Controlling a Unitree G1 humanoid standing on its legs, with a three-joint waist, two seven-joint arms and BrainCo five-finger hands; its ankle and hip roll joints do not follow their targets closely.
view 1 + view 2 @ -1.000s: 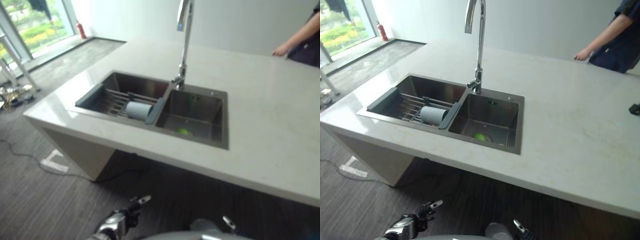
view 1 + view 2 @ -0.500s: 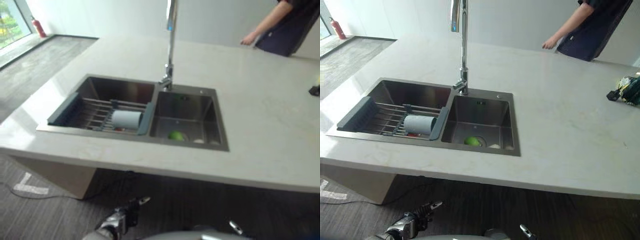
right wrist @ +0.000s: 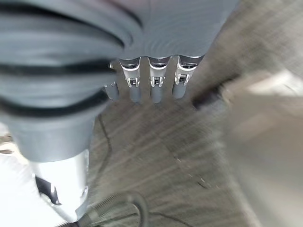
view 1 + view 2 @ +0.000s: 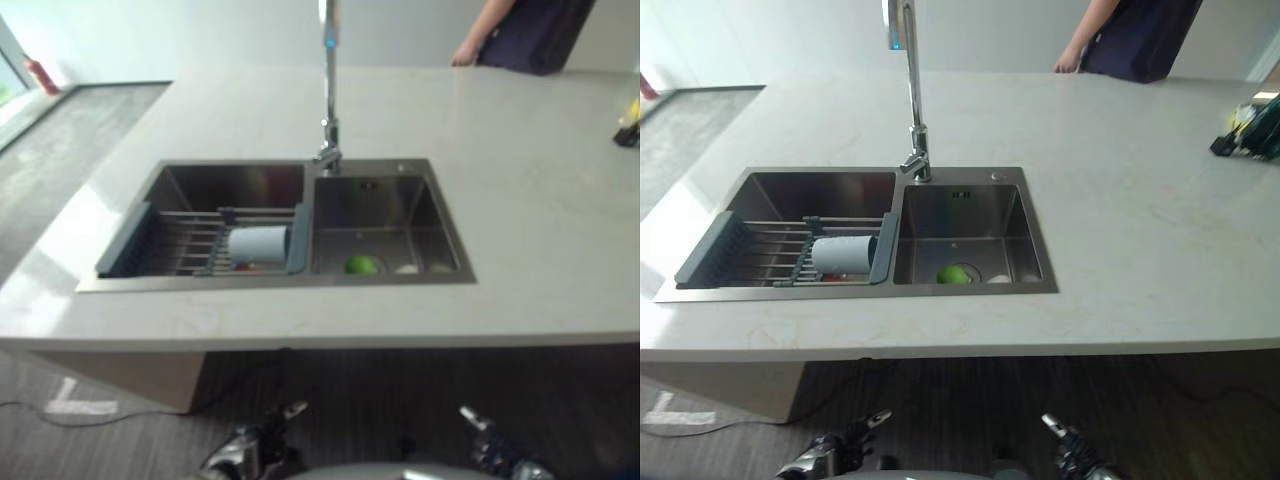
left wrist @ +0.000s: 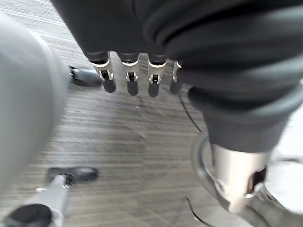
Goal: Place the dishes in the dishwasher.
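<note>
Now, cup point(image 4: 843, 254): lying on its side on the rack point(image 4: 770, 255) in the left sink point(image 4: 820, 190); probably light, stiff, slippery; gripping around its body looks best.
Hands: left hand point(image 5: 130, 75) and right hand point(image 3: 151, 78) hanging low, fingers straight, holding nothing.

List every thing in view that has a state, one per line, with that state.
left hand: open, fingers straight, holding nothing, hanging low over the floor.
right hand: open, fingers straight, holding nothing, hanging low over the floor.
cup: lying on its side on the rack.
rack: resting across the left basin.
green object: lying on the right basin's bottom.
faucet: upright, no water seen running.
</note>
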